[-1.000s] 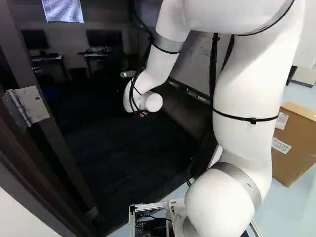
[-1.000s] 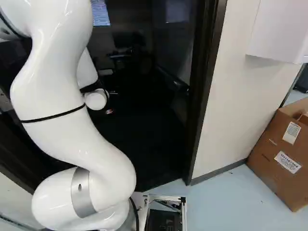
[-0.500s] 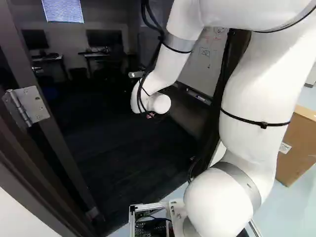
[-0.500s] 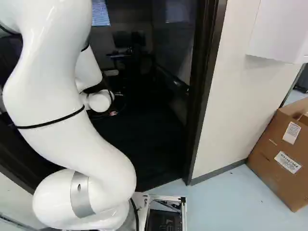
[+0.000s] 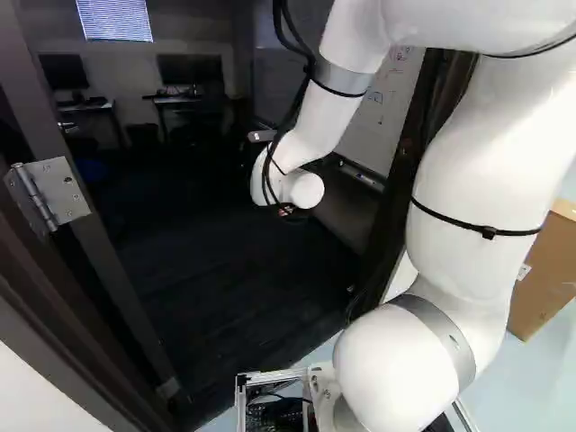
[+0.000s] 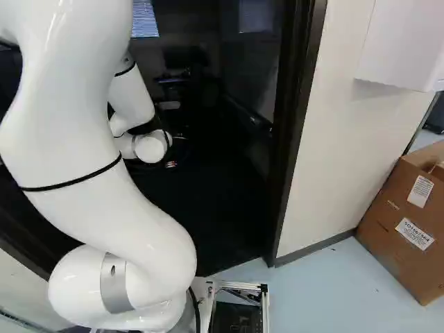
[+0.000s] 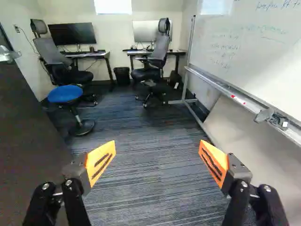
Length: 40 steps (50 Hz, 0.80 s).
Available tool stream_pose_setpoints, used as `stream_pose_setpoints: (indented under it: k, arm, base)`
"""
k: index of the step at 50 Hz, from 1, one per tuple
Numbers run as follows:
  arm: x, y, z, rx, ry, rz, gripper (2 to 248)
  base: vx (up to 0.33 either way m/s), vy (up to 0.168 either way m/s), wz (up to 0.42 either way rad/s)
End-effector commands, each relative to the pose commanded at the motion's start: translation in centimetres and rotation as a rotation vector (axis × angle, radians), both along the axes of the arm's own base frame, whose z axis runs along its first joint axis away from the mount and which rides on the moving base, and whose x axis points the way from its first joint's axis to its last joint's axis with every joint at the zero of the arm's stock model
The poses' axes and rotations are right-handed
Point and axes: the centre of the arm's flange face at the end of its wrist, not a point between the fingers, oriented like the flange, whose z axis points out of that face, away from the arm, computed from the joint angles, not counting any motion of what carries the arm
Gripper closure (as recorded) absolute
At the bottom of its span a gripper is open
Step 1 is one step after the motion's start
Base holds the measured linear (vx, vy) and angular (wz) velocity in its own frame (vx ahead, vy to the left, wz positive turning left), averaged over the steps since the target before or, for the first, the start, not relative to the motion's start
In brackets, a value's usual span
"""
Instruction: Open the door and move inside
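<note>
One gripper (image 7: 157,145), spread wide and empty, faces striped, ribbed carpet (image 7: 155,188) beside a flat dark door (image 7: 28,132).

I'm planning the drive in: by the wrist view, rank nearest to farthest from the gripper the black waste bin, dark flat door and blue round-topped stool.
1. Dark flat door: beside the gripper, opposite the large whiteboard.
2. Blue round-topped stool: ahead, past the door's edge.
3. Black waste bin: farthest ahead, near the pale far wall.
</note>
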Motion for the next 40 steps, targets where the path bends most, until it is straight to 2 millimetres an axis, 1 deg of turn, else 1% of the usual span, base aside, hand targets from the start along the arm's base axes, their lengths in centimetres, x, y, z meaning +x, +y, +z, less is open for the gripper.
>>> stream_pose_setpoints:
  k: [33, 40]
  arm:
    - [-0.02, -0.14, 0.0, 0.0, 0.0, -0.003, 3]
    - [-0.02, -0.14, 0.0, 0.0, 0.0, -0.003, 3]
  base:
    - [0.0, 0.0, 0.0]
    - [0.001, 0.015, 0.076]
